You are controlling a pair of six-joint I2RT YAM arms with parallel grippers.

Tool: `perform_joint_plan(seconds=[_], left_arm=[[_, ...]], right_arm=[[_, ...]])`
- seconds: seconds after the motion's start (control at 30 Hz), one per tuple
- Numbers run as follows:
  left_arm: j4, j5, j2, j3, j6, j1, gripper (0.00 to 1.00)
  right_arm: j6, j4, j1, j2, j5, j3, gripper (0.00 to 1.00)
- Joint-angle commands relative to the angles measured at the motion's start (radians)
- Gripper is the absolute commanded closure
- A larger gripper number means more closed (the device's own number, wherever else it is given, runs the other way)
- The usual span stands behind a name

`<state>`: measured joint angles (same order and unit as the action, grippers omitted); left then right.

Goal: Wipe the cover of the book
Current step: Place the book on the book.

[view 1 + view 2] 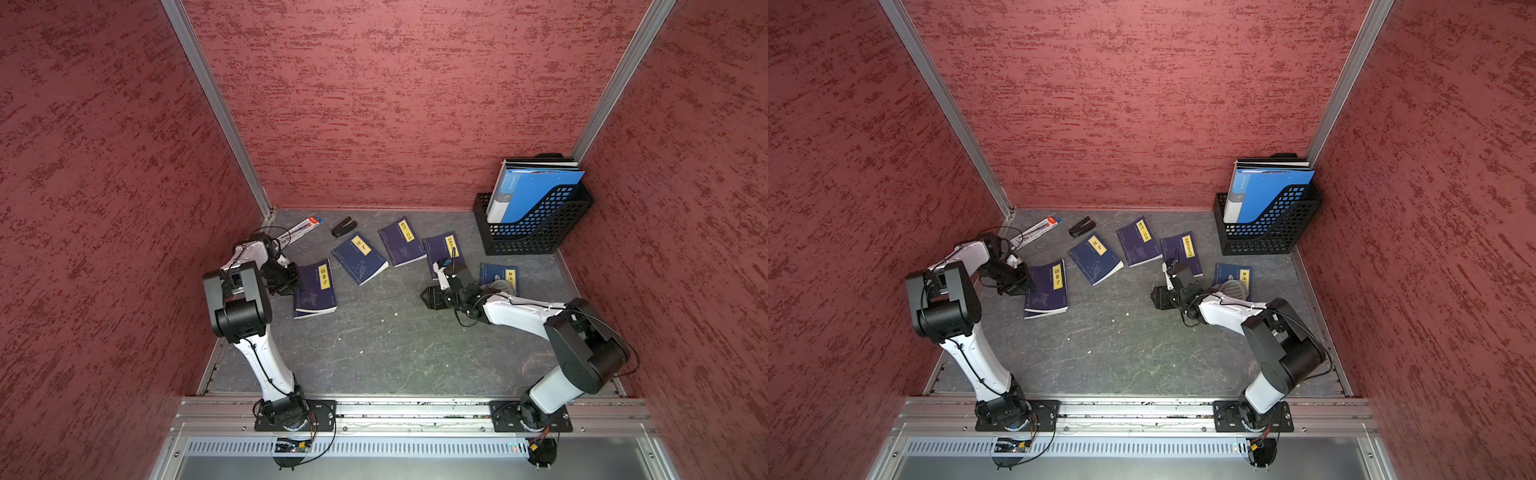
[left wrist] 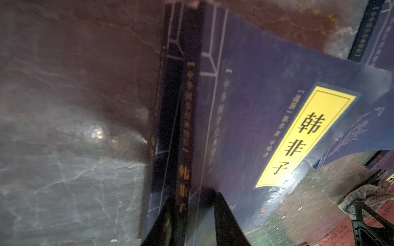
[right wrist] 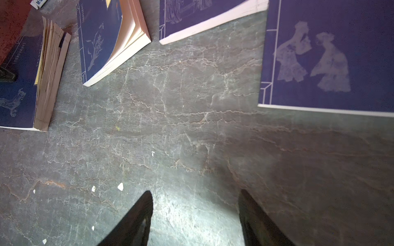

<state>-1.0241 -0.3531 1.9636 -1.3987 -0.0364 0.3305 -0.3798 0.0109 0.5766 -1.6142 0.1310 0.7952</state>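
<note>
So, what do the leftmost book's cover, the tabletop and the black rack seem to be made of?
Cover: likely glossy coated paper; it shines and bends. Tabletop: grey veined, marble look with sheen; stone or printed sheet, cannot tell. Rack: probably moulded black plastic, matte, with grid holes.

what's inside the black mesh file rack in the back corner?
Upright blue folders in the file rack, a pale spine beside them, dark covers at the back. The mesh wall partly hides their lower parts; the rack's floor can't be made out.
</note>
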Motion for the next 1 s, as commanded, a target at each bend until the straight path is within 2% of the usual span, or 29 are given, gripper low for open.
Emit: perform_joint_plan(seconds=[0.0, 0.3, 0.43, 0.53, 0.7, 0.97], left_arm=[[-0.015, 0.041, 0.006, 0.003, 0.002, -0.003, 0.66], [-0.001, 0.105, -0.031, 0.001, -0.008, -0.007, 0.44], [0.014, 0.125, -0.091, 0.007, -0.017, -0.034, 0.36], [0.025, 0.136, -0.146, 0.013, -0.029, -0.082, 0.28], [0.059, 0.217, -0.237, 0.078, -0.072, -0.233, 0.23], [0.134, 0.264, -0.294, 0.211, -0.192, -0.368, 0.21]], right_arm=[[0.016, 0.02, 0.005, -0.004, 0.01, -0.009, 0.36], [0.019, 0.019, 0.005, -0.004, 0.012, -0.013, 0.35], [0.019, 0.004, 0.005, 0.002, 0.009, -0.004, 0.35], [0.018, -0.01, 0.006, 0.01, 0.001, 0.002, 0.35], [0.012, -0.024, 0.005, 0.01, -0.011, 0.013, 0.35], [0.023, -0.052, 0.007, 0.016, -0.026, 0.022, 0.35]])
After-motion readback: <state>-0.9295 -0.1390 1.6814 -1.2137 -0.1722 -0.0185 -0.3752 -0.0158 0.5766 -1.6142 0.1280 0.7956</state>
